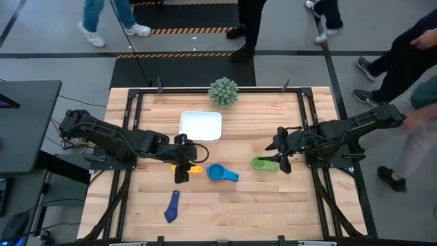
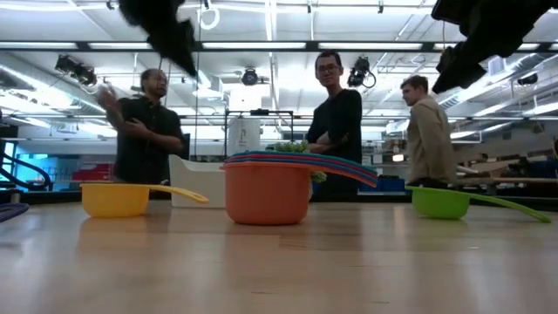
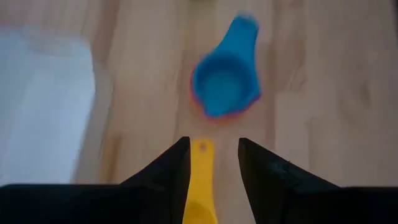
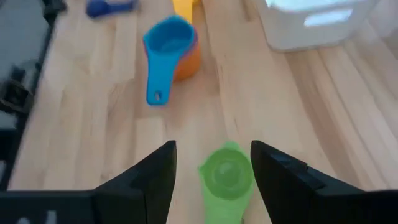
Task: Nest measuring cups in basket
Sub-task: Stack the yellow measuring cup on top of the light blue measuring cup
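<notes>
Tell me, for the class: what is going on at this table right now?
Two robot arms are sorting measuring cups. The left gripper hovers over the yellow cup, fingers open astride its handle. The right gripper stands open above the green cup. A stack with a blue cup on top sits between them; a navy cup lies apart. The white basket looks empty. People stand beyond the table.

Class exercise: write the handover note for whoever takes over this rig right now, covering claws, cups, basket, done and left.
Left claw: open, astride the yellow cup's handle.
Right claw: open over the green cup.
The light blue cup sits nested in an orange cup mid-table; a navy cup lies near the front edge.
The basket holds nothing.
Done: some nesting. Left: nest the remaining cups, move the stack into the basket.
</notes>
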